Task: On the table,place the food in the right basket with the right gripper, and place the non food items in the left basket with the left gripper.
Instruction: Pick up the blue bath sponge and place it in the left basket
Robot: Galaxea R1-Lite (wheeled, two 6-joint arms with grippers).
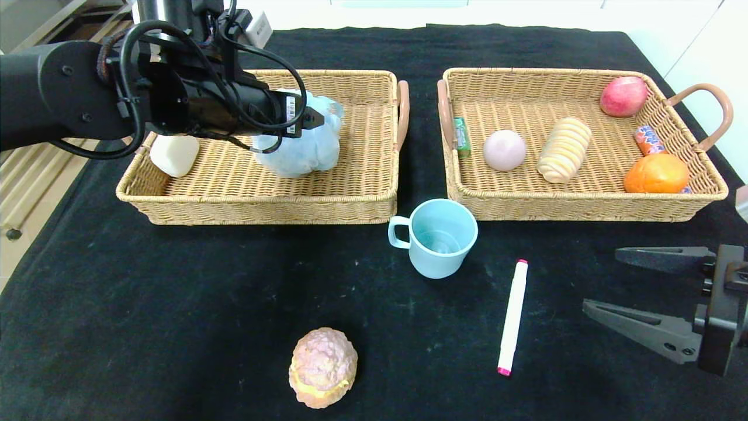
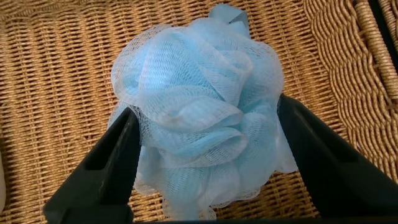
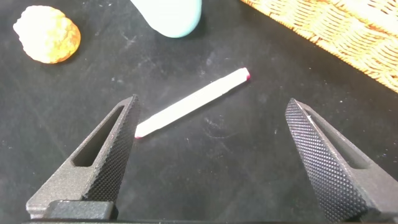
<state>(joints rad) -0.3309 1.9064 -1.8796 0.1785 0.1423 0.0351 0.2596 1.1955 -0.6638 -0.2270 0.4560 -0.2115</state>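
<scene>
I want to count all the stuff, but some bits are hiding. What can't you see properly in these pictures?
- Head view: the left gripper and arm hide much of the blue bath pouf.
- Head view: the orange hides part of the candy packet in the right basket.
- Right wrist view: the top edge cuts off the blue cup.
- Head view: the green tube label is too small to read.

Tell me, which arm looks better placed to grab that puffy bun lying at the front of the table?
The right. It's food, so it goes in the right basket, and the right gripper hangs open and empty low over the table. The left gripper is busy over the left basket, around the blue bath sponge. The bun lies unobstructed.
</scene>
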